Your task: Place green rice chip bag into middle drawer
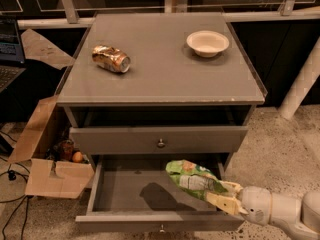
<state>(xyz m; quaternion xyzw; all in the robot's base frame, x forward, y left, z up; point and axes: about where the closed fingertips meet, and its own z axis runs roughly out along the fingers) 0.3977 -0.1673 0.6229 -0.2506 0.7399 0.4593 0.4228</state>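
The green rice chip bag (192,180) is glossy green with white and orange print. It hangs over the right part of the open middle drawer (125,191), just above the drawer's bare grey floor, and casts a shadow there. My gripper (224,198) comes in from the lower right and is shut on the bag's right end. The drawer is pulled out, and its front panel and small knob (161,229) are at the bottom edge of the view.
A closed grey drawer (160,139) shows only its front panel above the open one. On the cabinet top lie a dented gold-brown can (111,59) and a white bowl (207,42). An open cardboard box (50,171) stands at the left. A white post (300,89) leans at the right.
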